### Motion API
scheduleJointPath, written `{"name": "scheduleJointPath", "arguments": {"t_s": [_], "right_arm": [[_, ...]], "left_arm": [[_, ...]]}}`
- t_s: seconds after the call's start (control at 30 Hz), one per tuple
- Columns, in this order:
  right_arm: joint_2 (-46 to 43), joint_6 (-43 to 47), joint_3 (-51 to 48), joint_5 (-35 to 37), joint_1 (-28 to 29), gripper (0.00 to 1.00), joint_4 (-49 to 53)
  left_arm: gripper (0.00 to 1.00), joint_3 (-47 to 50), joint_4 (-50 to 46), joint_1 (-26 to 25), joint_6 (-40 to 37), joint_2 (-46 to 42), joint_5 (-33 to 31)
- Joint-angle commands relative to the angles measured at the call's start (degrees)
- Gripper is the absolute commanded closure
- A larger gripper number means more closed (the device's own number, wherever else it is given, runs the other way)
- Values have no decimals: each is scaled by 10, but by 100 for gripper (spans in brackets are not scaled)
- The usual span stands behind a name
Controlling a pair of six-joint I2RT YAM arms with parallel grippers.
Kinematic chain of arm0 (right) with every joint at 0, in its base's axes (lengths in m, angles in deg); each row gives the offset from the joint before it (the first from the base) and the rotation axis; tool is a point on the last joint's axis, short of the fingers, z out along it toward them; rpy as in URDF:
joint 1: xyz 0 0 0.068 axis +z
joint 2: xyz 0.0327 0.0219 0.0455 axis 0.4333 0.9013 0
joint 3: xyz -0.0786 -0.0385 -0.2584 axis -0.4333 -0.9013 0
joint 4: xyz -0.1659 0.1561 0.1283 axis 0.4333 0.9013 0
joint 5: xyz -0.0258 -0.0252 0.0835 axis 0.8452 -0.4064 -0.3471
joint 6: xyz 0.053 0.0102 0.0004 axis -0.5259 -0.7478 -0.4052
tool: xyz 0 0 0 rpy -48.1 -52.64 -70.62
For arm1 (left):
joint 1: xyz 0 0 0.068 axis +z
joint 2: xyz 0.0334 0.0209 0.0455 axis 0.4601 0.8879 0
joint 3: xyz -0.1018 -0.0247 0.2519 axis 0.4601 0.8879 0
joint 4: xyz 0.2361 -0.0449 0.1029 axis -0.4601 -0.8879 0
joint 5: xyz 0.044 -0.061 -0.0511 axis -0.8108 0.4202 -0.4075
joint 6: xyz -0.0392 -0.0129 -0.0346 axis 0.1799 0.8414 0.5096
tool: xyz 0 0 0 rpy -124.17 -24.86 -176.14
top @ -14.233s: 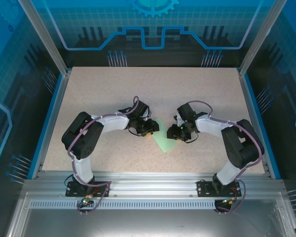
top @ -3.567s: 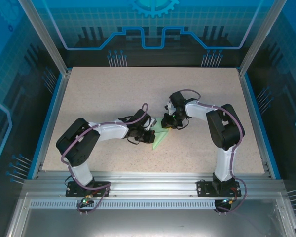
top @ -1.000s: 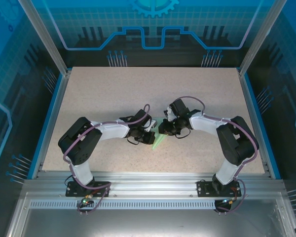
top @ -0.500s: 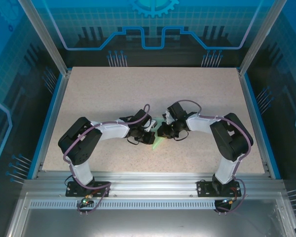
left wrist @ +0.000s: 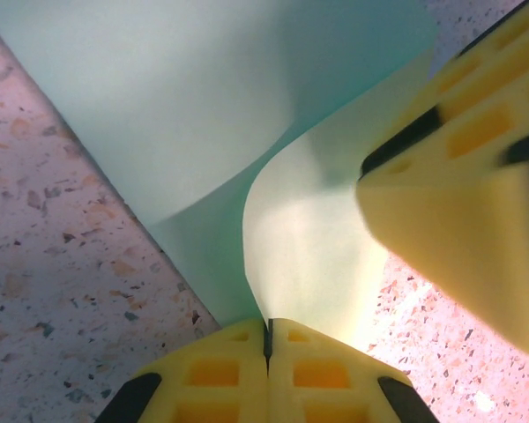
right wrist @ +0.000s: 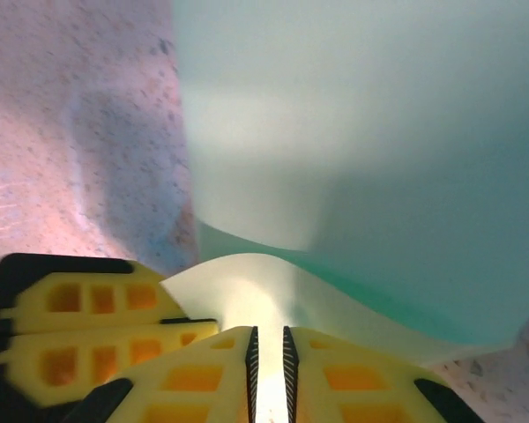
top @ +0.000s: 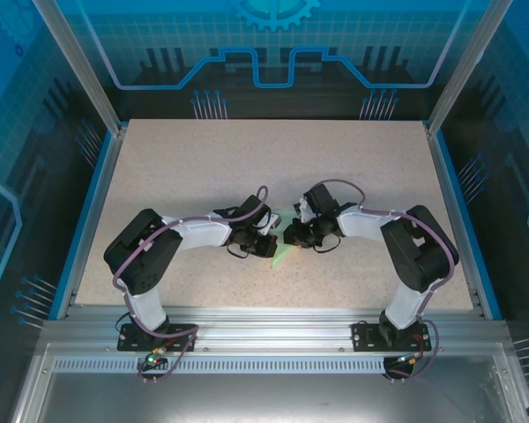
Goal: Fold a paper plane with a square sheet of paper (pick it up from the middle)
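The square sheet of paper [top: 280,251] is pale mint-green and lies partly folded into a narrow pointed shape at the table's middle, between both grippers. My left gripper [top: 269,244] is low on its left side. In the left wrist view this gripper [left wrist: 266,328] is shut on a raised, curling flap of the paper [left wrist: 203,106], with a yellow finger [left wrist: 458,211] of the right gripper close on the right. My right gripper [top: 296,234] meets the paper from the right. In the right wrist view its jaws [right wrist: 267,339] stand part open at an arched flap of the paper [right wrist: 361,132].
The speckled beige table [top: 247,159] is bounded by blue rails at left [top: 93,211] and right [top: 450,211]. An aluminium frame [top: 264,322] with the arm bases runs along the near edge. The left gripper's yellow fingers [right wrist: 88,335] sit close beside the right jaws.
The sheet, flat and wide long ago, is now narrow and folded. In the last second the right arm's elbow has shifted slightly; both grippers stay at the paper.
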Motion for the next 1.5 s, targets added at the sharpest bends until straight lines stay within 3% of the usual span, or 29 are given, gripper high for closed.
{"name": "scheduleJointPath", "arguments": {"t_s": [0.0, 0.37, 0.7, 0.9, 1.13, 1.47], "right_arm": [[-14, -1, -18, -11, -20, 80, -10], [46, -4, -13, -1, -35, 81, -17], [-9, -6, -7, -10, -44, 81, -10], [23, -6, 10, -20, -56, 81, -21], [59, -5, 8, 22, -57, 82, -1], [6, -1, 13, -2, -68, 81, -8]], "left_arm": [[94, -9, -29, 6, -12, 9, -6], [94, -10, -29, 6, -13, 10, -4], [94, -9, -30, 6, -12, 13, -5], [94, -10, -29, 6, -10, 12, -2], [94, -11, -30, 6, -11, 14, -3], [94, -10, -33, 6, -11, 10, -3]]}}
